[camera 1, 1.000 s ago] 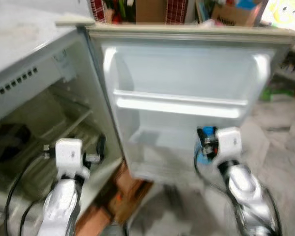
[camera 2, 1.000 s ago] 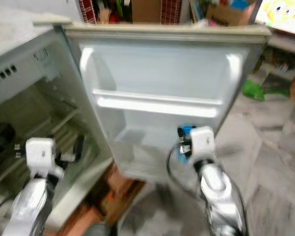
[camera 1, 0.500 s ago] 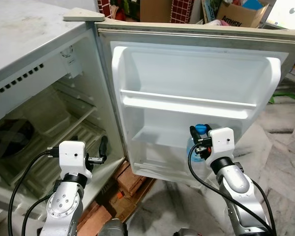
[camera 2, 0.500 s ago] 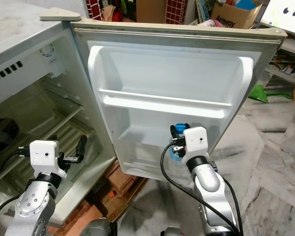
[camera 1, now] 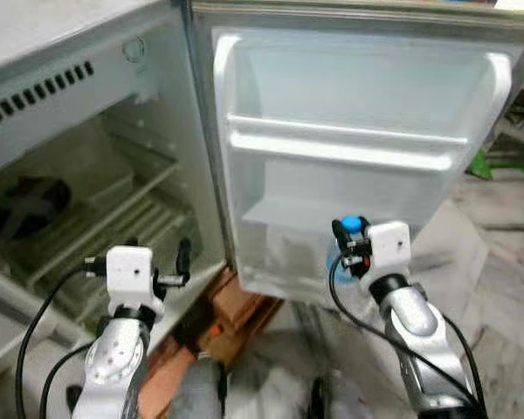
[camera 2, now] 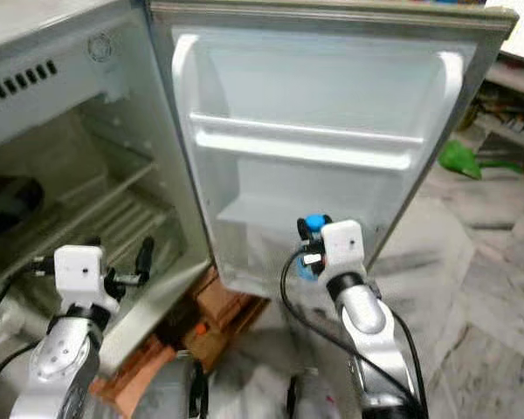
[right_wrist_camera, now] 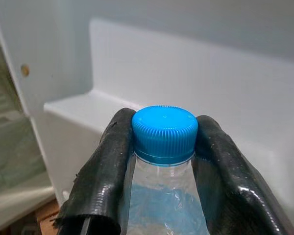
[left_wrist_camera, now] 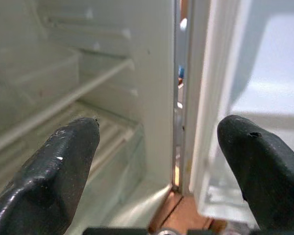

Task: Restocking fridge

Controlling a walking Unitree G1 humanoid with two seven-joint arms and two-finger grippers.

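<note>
At the left, the fridge [camera 1: 61,166] stands open, with wire shelves and a dark round thing at its left side; what that thing is cannot be told. The left gripper [left_wrist_camera: 159,161] is held low before the front edge of the cabinet, near the hinge side. Its fingers [left_wrist_camera: 54,161] are spread wide and nothing is held between them.

In the middle, the door [camera 1: 358,105] is swung open, and its white shelves are seen: an upper rail and a lower shelf [camera 1: 279,214].

At the right, the right gripper [right_wrist_camera: 162,161] is closed on the neck of a bottle [right_wrist_camera: 164,132], a clear one with a blue cap. The bottle is held upright just before the lower shelf of the door, near its middle, and is not yet set down.

Against half a second ago, the whole picture has shifted and become blurred, so it is the head camera that has moved; less of the top of the fridge is in view. The bottle was already gripped then and is gripped now, before the same shelf. It is judged that the placing step is in hand and the release remains to be done.

No brand, label or writing can be read in the present pictures.
</note>
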